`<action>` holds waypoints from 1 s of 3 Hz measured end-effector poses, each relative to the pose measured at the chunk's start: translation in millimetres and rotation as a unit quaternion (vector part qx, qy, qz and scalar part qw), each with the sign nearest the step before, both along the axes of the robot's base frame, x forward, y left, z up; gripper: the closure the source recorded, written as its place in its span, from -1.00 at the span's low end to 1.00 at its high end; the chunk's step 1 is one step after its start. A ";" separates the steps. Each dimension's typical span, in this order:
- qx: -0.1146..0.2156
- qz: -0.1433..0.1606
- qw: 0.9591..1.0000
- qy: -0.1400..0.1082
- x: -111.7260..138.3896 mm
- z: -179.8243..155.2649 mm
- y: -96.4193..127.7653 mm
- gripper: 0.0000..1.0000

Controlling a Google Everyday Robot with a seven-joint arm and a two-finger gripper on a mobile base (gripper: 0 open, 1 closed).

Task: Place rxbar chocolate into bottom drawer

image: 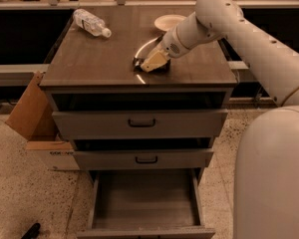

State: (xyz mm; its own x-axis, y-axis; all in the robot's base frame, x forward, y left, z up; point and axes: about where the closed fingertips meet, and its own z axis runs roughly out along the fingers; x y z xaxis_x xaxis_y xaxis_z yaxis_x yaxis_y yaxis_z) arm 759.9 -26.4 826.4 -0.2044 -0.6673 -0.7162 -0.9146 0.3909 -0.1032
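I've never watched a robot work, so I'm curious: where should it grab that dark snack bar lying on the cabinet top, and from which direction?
The rxbar chocolate lies flat on the cabinet top, leaving nothing to reach under. It is probably best to come straight down from above and pinch across its narrow width, near the middle. The gripper sits right over it, hiding much of it.

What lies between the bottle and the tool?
Bare cabinet top, save a pale curved streak by the tool, which sits at the rxbar chocolate; camera view.

hand (151,62) at rxbar chocolate (138,63) on cabinet top (89,59), bottom drawer (147,199) open
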 end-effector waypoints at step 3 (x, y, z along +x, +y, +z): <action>0.001 -0.005 1.000 -0.008 -23.4 11.8 -5.4 1.00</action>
State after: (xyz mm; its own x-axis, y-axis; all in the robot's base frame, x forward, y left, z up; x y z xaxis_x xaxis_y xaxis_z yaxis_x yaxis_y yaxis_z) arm 736.5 -31.7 838.2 -0.1996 -0.6642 -0.7205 -0.9087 0.4006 -0.1176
